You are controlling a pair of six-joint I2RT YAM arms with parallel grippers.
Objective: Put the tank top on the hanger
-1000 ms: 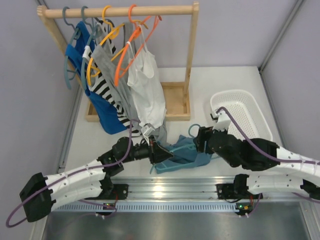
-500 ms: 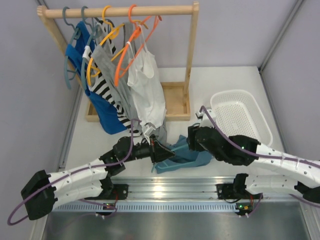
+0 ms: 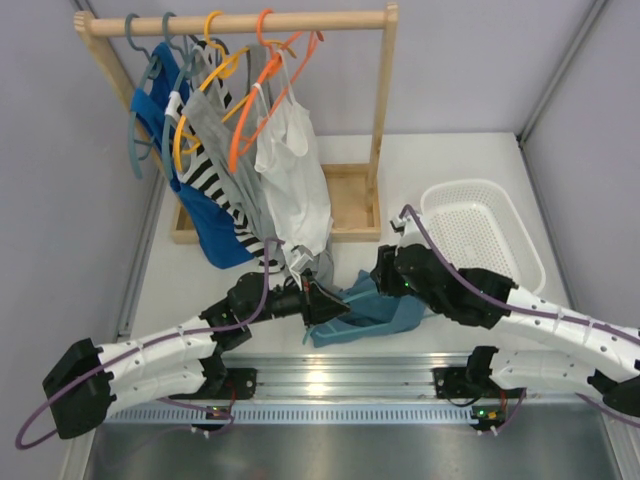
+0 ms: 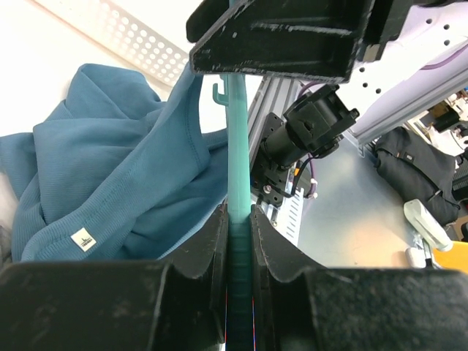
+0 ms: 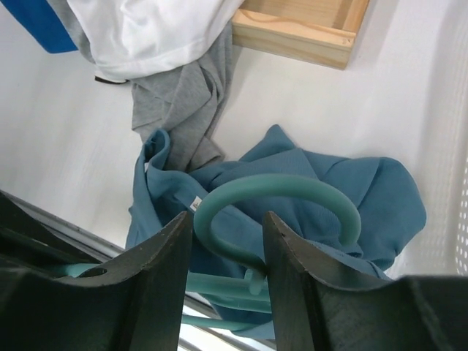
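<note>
Left fingers (image 4: pixel 197 256) stay clamped on hanger (image 4: pixel 238 146) bar. Right fingers (image 5: pixel 157 270), apart, now straddle hanger hook, shifted nearer rack (image 3: pixel 378 120). Tank top (image 3: pixel 385 315) heaped on surface (image 3: pixel 470 170) just before rack, under hanger.

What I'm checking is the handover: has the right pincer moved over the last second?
Yes. The right pincer has shifted left, away from the white basket, and now straddles the hook of the hanger.
</note>
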